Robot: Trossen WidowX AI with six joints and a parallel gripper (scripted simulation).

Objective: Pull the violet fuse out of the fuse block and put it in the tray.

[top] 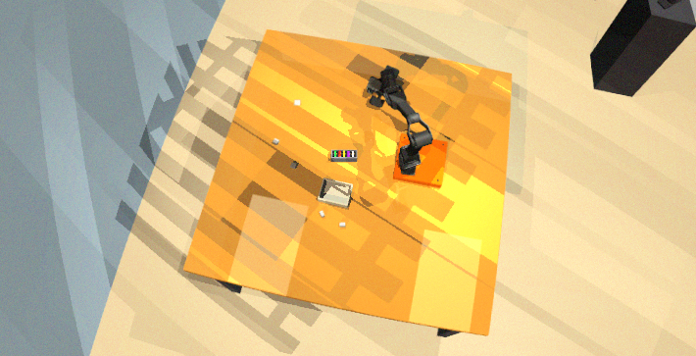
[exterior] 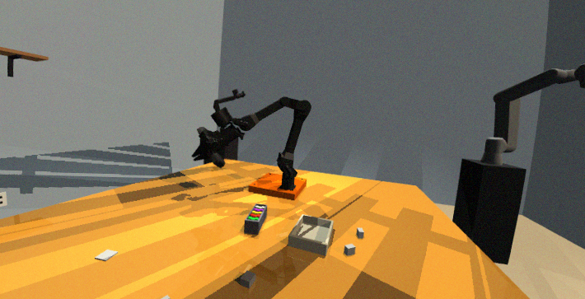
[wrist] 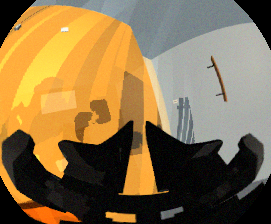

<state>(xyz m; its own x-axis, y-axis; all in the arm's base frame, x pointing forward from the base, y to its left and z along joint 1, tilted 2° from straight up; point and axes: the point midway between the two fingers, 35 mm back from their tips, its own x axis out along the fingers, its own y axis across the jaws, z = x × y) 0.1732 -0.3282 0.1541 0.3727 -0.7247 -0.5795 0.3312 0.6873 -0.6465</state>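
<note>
- From the top, a black jointed robot arm (top: pixel 403 108) (exterior: pixel 297 128) is being stretched out from a square orange base plate (top: pixel 431 172) (exterior: pixel 264 189), and its black two-fingered gripper (top: pixel 373 92) (exterior: pixel 202 156) (wrist: pixel 139 124) is being held well apart from the small grey rectangular fuse block (top: pixel 344 159) (exterior: pixel 253 226).
- The slim violet fuse (top: pixel 348 154) (exterior: pixel 259 209) is being held in that block, between the yellow fuse and the white one. The pale, square, open-topped tray (top: pixel 334 204) (exterior: pixel 306 245) is being kept near the block, with two small whitish blocks being shown just beyond it.
- Over in the exterior view, the gripper is being carried above the orange wooden-looking table (top: pixel 372 278) (exterior: pixel 165 233) (wrist: pixel 41 50), tilted down, out beyond the base plate. The violet fuse is being shown in its row here too, and no fuse is being held in the tray.
- At the wrist, the fingertips are being held close together but not touching. A narrow gap is being left between them, with table surface being seen through it; nothing is being gripped.
</note>
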